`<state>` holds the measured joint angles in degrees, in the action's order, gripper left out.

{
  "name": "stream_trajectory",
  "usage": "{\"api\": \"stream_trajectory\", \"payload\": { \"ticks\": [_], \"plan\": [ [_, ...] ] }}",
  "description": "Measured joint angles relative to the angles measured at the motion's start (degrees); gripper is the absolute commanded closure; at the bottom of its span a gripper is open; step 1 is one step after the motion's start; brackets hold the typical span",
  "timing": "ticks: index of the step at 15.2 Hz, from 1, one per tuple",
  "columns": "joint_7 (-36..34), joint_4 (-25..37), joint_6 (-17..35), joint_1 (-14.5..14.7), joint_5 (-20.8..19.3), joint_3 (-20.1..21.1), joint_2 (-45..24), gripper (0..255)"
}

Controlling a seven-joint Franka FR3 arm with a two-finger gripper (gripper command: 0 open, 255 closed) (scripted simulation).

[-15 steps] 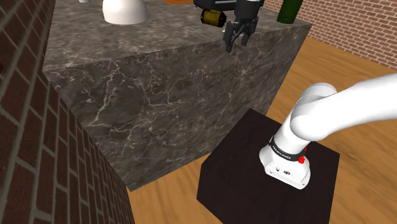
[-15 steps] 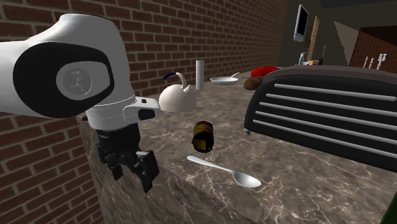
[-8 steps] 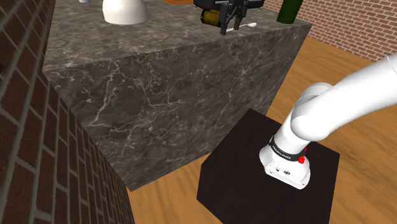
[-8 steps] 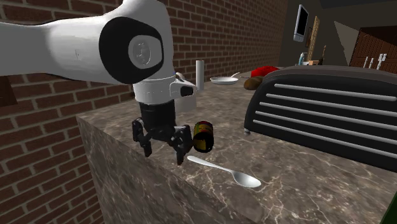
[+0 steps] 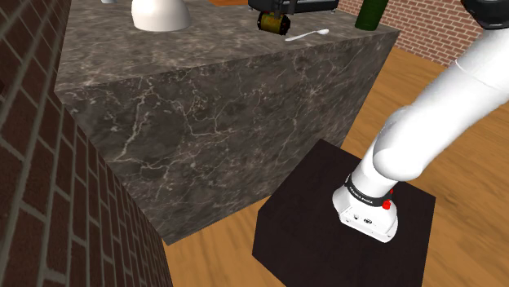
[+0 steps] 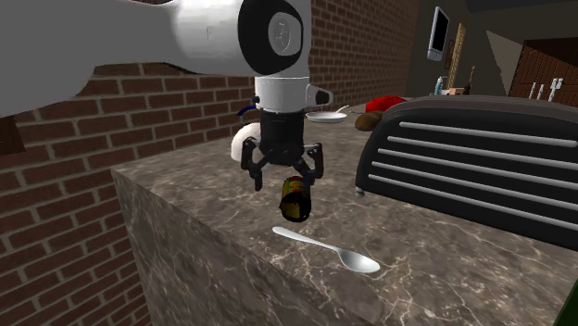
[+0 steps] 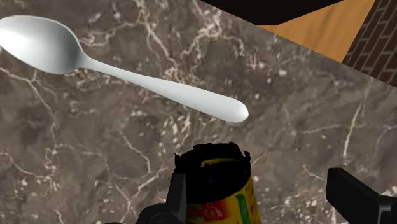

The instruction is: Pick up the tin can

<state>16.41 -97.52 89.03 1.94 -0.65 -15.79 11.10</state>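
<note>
The tin can (image 6: 295, 198) lies on its side on the dark marble counter (image 6: 191, 219), its open jagged mouth toward the spoon. It has a dark body with a yellow and red label (image 7: 219, 191). My gripper (image 6: 285, 180) hangs straight down just over the can, open, one finger on each side. In the wrist view the can sits between the fingers of the gripper (image 7: 261, 191), close against one finger (image 7: 177, 198) and well apart from the other (image 7: 354, 194). In the shoulder view the can (image 5: 273, 22) lies near the counter's far corner.
A white spoon (image 6: 330, 250) lies just beyond the can's mouth, near the counter's edge. A black toaster (image 6: 472, 157) stands to the second exterior view's right, a white kettle (image 5: 159, 14) behind the gripper. A green bottle (image 5: 371, 12) stands at the far corner.
The gripper rose from beside the counter's side face, came in over the top and now hangs above the can. Can and spoon have not moved.
</note>
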Motion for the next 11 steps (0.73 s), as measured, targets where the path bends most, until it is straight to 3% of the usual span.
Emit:
{"api": "stream_trajectory", "payload": {
  "ticks": [4, 11],
  "plan": [
    [5.6, 11.5, -3.4, -0.6, 3.1, -2.1, -9.2, 0],
    [6.3, 6.6, 1.2, -0.6, 3.1, -2.1, -8.9, 0]
  ]
}}
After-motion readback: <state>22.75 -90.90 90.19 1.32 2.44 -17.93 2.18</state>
